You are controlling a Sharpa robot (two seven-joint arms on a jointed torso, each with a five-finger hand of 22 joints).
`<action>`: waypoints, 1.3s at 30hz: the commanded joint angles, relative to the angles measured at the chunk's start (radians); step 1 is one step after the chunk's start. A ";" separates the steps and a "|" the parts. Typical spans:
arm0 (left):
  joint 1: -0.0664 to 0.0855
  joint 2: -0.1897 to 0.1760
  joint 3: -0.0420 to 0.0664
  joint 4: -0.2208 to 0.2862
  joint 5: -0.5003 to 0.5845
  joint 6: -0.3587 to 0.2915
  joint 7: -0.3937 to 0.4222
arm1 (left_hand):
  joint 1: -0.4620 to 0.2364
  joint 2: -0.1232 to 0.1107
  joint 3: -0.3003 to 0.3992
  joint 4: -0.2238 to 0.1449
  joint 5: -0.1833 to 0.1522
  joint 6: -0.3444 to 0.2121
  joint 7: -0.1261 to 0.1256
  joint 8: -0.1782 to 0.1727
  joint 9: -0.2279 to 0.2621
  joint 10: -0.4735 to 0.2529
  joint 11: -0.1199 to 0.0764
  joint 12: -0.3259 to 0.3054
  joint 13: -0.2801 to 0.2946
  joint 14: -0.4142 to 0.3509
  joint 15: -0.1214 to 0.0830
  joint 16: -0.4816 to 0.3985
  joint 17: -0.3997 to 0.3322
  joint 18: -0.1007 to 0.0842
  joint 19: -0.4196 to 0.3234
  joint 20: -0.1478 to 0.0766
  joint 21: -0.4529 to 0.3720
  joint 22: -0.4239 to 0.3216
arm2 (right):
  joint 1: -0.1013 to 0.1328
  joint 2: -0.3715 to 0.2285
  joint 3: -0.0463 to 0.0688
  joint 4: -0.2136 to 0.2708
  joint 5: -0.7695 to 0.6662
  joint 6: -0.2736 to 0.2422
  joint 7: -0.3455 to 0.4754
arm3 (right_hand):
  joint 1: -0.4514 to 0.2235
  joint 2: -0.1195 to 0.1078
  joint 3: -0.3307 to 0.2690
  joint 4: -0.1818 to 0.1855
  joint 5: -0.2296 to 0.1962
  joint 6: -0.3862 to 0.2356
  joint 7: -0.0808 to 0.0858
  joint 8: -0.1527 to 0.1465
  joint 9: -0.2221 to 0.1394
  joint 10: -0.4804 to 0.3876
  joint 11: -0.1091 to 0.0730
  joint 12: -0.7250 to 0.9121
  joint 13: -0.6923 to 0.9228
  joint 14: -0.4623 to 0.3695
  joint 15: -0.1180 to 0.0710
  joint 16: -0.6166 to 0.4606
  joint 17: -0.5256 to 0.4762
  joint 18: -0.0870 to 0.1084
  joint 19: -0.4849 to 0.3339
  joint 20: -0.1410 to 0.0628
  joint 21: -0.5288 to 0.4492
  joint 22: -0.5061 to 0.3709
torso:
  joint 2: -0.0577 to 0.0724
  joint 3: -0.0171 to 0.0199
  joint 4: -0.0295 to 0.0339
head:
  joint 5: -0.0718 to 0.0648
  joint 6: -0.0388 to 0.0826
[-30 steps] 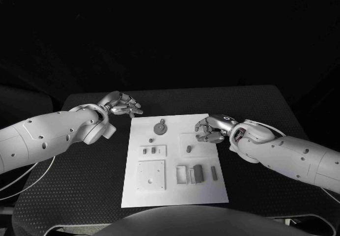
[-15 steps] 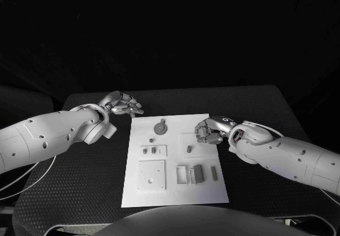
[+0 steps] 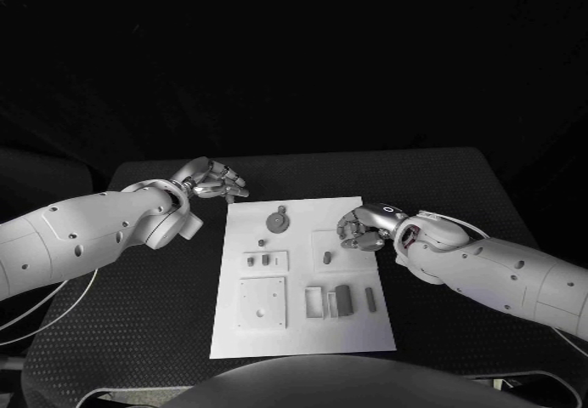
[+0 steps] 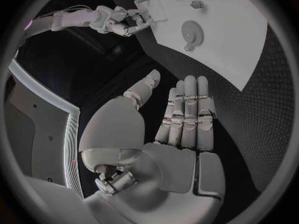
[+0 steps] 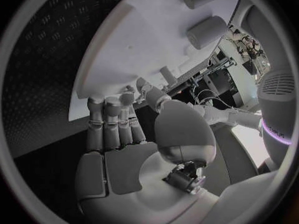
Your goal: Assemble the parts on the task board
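Observation:
The white task board (image 3: pixel 300 327) lies mid-table. A round disc part (image 3: pixel 278 221) sits near its far edge, with small pegs (image 3: pixel 260 260) and a single peg (image 3: pixel 327 256) below it. A square plate (image 3: pixel 261 302) and several bars (image 3: pixel 343 298) lie nearer me. My left hand (image 3: pixel 215 180) hovers off the board's far left corner. Its fingers (image 4: pixel 187 109) are straight and hold nothing. My right hand (image 3: pixel 364 228) hangs over the board's right edge, close to the single peg. Its fingers (image 5: pixel 112 119) bend toward the board (image 5: pixel 143 45) around nothing.
The black table (image 3: pixel 135 323) reaches well beyond the board on both sides. In the left wrist view the disc (image 4: pixel 191 32) and my right hand (image 4: pixel 121 21) lie beyond the straight fingers. Two pegs (image 5: pixel 206 31) stand ahead of the right hand.
My right hand has sunk slightly toward me along the board's right edge, and its fingers are bent as much as before. The left hand has barely moved.

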 commanded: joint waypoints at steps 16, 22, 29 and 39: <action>0.001 0.003 0.001 0.001 0.010 0.015 0.009 | 0.001 0.011 -0.006 0.002 0.005 -0.003 0.003 0.000 0.001 -0.005 -0.001 -0.004 -0.002 0.004 0.003 -0.007 0.004 0.004 0.005 0.006 -0.005 -0.003 | -0.002 0.005 -0.001 -0.005 -0.014 -0.021 -0.001 | 0.043 0.014 0.029 -0.010 0.004 0.012 0.024 -0.010 -0.015 -0.080 0.011 -0.244 -0.148 -0.034 0.015 -0.068 -0.039 0.048 -0.042 0.009 -0.038 -0.010 | 0.000 -0.0002 -0.0005 | -0.004 0.000; 0.001 0.002 0.001 0.001 0.010 0.018 0.007 | 0.002 0.012 -0.006 0.002 0.005 -0.003 0.003 0.000 0.001 -0.006 0.000 -0.004 -0.002 0.006 0.002 -0.008 0.006 0.004 0.007 0.006 -0.005 -0.003 | -0.002 0.005 -0.001 -0.005 -0.014 -0.017 -0.003 | 0.059 0.002 0.032 -0.011 0.004 0.006 0.036 -0.010 -0.023 -0.041 0.030 -0.475 -0.304 -0.027 0.029 -0.075 -0.058 0.048 -0.037 0.012 -0.044 -0.014 | 0.000 -0.0002 0.0000 | -0.006 0.000; 0.001 0.003 0.000 0.001 0.010 0.021 0.005 | 0.002 0.013 -0.008 0.002 0.005 -0.004 0.004 0.000 0.001 -0.007 0.000 -0.004 -0.003 0.011 0.001 -0.010 0.012 0.005 0.012 0.005 -0.004 -0.004 | -0.002 0.006 -0.001 -0.004 -0.013 -0.018 -0.002 | 0.069 -0.007 0.028 -0.011 0.002 -0.001 0.044 -0.009 -0.030 -0.029 0.050 -0.618 -0.389 -0.022 0.048 -0.069 -0.068 0.048 -0.030 0.012 -0.045 -0.015 | 0.000 -0.0003 -0.0009 | -0.005 0.000; 0.001 0.004 0.000 0.000 0.010 0.021 0.004 | 0.002 0.013 -0.009 0.002 0.005 -0.005 0.004 -0.001 0.000 -0.008 0.000 -0.004 -0.004 0.017 -0.001 -0.012 0.018 0.006 0.017 0.004 -0.004 -0.004 | -0.002 0.010 -0.001 0.003 -0.013 -0.003 -0.003 | 0.079 -0.001 0.028 -0.011 0.002 0.012 0.038 0.004 -0.030 -0.001 0.058 -0.698 -0.429 -0.023 0.056 -0.065 -0.077 0.048 -0.027 0.013 -0.048 -0.016 | 0.000 0.0000 0.0002 | -0.006 0.000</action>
